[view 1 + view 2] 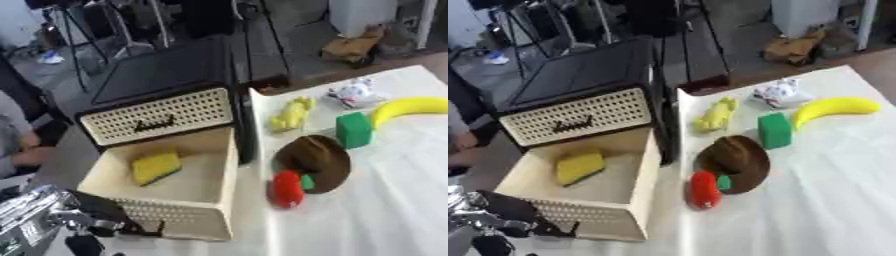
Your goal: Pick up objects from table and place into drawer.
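A cream perforated drawer stands pulled open from a black cabinet, and a yellow sponge lies inside it. On the white cloth to its right lie a red object with a green tip, a brown round object, a green block, a banana, a yellow lumpy item and a white crumpled thing. My left hand, black on a silver arm, sits at the drawer's front left corner. My right hand shows in neither view.
A second, shut cream drawer front sits above the open one. The white cloth spreads to the lower right. A person's arm shows at the left edge, away from the objects. Tripods and clutter stand on the floor behind.
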{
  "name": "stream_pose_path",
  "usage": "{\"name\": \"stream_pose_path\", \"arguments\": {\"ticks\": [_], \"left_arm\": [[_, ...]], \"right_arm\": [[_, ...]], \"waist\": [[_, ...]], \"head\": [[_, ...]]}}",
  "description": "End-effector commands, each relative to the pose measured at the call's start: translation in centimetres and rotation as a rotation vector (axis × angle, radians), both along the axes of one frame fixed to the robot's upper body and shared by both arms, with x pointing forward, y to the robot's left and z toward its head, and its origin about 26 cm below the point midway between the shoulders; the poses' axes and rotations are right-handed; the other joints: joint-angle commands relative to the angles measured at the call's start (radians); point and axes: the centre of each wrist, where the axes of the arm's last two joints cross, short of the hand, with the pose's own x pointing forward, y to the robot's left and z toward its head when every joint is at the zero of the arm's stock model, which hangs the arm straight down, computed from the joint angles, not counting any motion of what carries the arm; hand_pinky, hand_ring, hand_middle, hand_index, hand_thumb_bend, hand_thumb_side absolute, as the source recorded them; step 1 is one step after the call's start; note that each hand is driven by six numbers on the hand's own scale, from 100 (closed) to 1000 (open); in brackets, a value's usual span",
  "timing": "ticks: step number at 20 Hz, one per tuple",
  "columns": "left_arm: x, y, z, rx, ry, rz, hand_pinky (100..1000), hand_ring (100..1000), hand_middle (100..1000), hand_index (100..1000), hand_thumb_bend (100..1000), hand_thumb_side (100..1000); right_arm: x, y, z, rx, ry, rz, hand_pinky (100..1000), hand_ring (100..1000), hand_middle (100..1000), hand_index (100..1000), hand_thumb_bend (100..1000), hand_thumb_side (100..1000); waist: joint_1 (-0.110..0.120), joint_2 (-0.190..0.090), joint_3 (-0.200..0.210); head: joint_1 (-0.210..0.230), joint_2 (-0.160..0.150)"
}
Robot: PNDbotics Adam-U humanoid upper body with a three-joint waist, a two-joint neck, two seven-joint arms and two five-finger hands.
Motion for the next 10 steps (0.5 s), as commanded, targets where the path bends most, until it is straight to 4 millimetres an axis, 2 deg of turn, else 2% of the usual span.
{"name": "stream_pose_path", "arguments": {"ticks": [1,8,9,10], "left_arm": [[-0.4,0.0,0.9,-0.054,-0.018,0.023,100,100,100,866,100,593],[-1.6,-0.1,2.3,-0.145,-0.025,0.052,100,100,100,827,100,602],[-1.8,-0.2,2.5,-0.167,-0.028,0.051,100,100,100,838,100,603],[-2.0,-0.3,2.7,-0.192,-0.034,0.053,100,100,100,906,100,603]], "right_arm": [[-0.3,0.1,0.7,-0.025,-0.023,0.001,706,806,724,791,100,1000],[-0.3,0.2,0.6,-0.03,-0.015,0.004,706,807,721,787,100,1000],[-0.3,0.2,0.6,-0.031,-0.015,0.005,707,807,721,787,100,1000],[-0.3,0.2,0.6,-0.031,-0.015,0.005,707,807,721,787,100,1000]], "waist": [[-0.01,-0.007,0.002],[-0.01,-0.005,0.003],[-0.01,-0.005,0.003],[-0.01,-0.004,0.004]], "head": [[-0.002,-0.011],[0.0,-0.016],[-0.003,-0.017],[-0.006,-0.019]]}}
